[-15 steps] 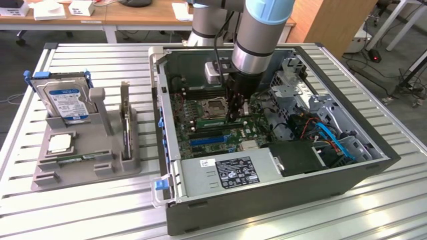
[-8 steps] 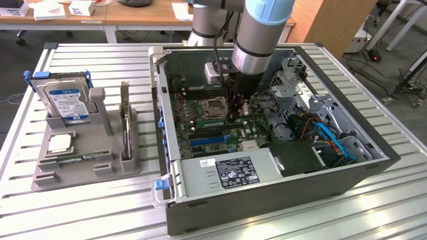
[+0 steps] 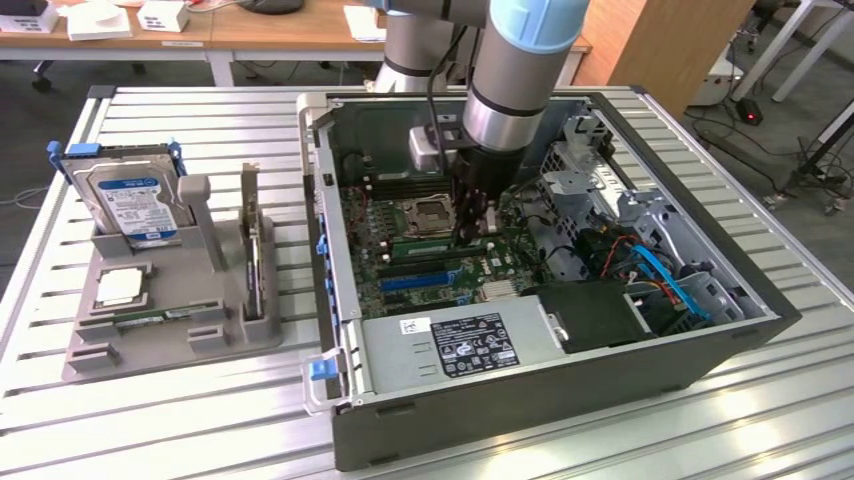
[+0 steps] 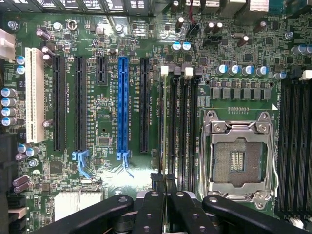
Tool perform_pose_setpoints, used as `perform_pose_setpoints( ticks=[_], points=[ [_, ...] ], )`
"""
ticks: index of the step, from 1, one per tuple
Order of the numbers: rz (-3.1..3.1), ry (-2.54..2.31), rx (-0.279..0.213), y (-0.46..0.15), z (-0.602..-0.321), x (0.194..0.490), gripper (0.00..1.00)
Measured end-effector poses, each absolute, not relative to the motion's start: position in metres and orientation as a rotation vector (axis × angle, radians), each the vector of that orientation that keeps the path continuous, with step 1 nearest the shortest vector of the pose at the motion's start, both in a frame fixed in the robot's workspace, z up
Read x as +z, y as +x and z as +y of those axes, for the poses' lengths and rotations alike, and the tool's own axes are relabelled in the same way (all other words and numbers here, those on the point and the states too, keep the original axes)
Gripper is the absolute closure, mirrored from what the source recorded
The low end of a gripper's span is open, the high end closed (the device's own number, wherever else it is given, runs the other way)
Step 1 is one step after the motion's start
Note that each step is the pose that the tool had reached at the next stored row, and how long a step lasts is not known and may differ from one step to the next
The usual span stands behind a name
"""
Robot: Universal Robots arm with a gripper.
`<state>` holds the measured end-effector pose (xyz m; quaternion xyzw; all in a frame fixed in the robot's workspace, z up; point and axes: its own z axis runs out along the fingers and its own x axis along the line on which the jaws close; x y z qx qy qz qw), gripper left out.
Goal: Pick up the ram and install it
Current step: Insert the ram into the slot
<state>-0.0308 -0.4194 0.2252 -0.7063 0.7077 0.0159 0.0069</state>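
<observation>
Inside the computer case [image 3: 561, 400], the tool [image 4: 165, 181] sits clenched at one end of what looks like the ram [image 4: 164, 122], edge-on among the memory slots [image 4: 187, 126] near the empty processor socket [image 4: 237, 156]; I'd judge it light, stiff and brittle, best pinched across its flat faces.

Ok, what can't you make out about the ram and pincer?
1. Exterior view: grey arm and shut black pincer hide what is between the tips; whether the slim green ram stick is held or seated cannot be told.
2. Wrist view: frame edge cuts off the pincer's body.
3. Exterior view: silver hard drive label print too small.
</observation>
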Motion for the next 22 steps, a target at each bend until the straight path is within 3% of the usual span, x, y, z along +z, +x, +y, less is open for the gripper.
perform_pose_setpoints(
  ticks=[10, 11, 13, 14, 22],
  points=[
    [2.213, -2.209, 0.049, -0.0308, -0.4194, 0.2245, 0.89],
    [2.213, -2.209, 0.049, -0.0308, -0.4195, 0.2245, 0.83],
    [2.213, -2.209, 0.049, -0.0308, -0.4195, 0.2245, 0.83],
    [2.213, -2.209, 0.049, -0.0308, -0.4195, 0.2245, 0.76],
    [2.213, -2.21, 0.049, -0.0308, -0.4195, 0.2245, 0.76]
  ],
)
